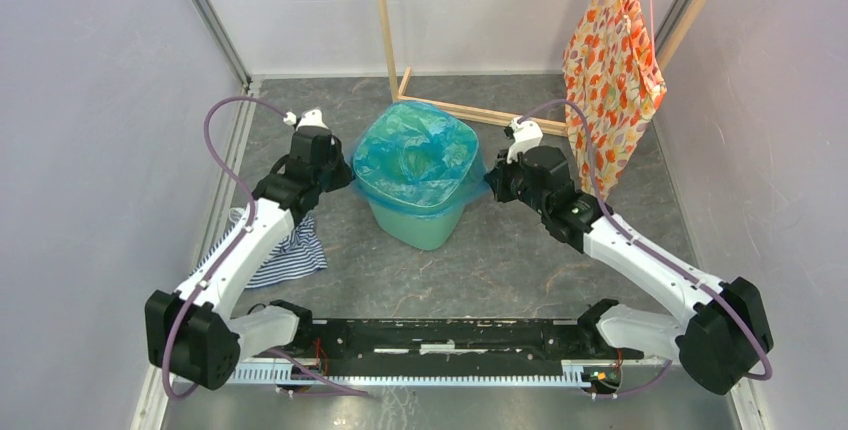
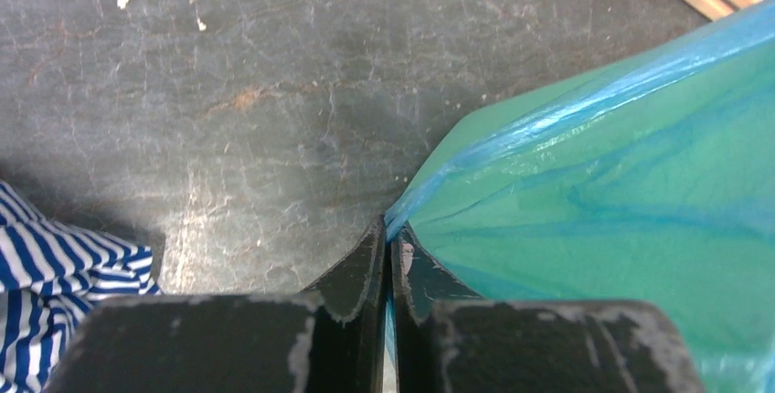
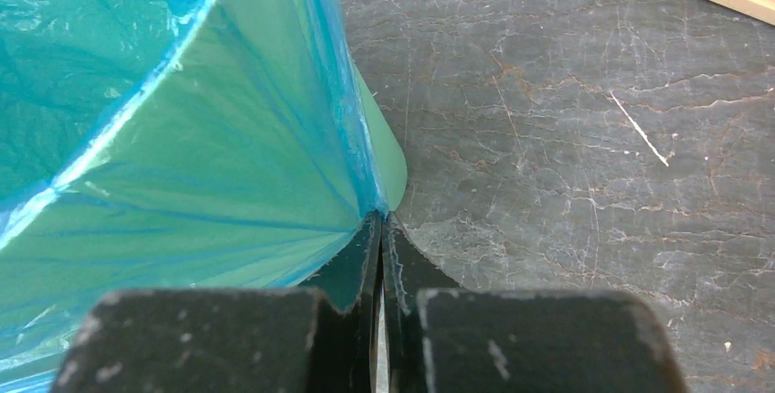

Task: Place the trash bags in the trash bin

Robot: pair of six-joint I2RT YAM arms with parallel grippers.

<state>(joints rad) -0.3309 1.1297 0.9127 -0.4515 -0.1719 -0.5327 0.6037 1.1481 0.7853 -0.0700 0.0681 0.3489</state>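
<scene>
The mint-green trash bin (image 1: 420, 225) stands upright mid-table between my arms. A light-blue trash bag (image 1: 415, 155) lines it, its mouth folded out over the rim. My left gripper (image 1: 345, 178) is at the bin's left side, shut on a pulled-out corner of the bag (image 2: 594, 183); blue film runs between the fingers at the left gripper (image 2: 390, 233). At the bin's right side, my right gripper (image 1: 490, 182) pinches the bag's edge (image 3: 183, 192), which fans out taut from the right gripper (image 3: 380, 219). Bare bin wall (image 3: 388, 164) shows just beyond the tips.
A blue-and-white striped cloth (image 1: 290, 255) lies crumpled under my left forearm, also seen in the left wrist view (image 2: 55, 283). An orange floral fabric (image 1: 610, 80) hangs at the back right from a wooden frame (image 1: 470, 110). White walls enclose three sides.
</scene>
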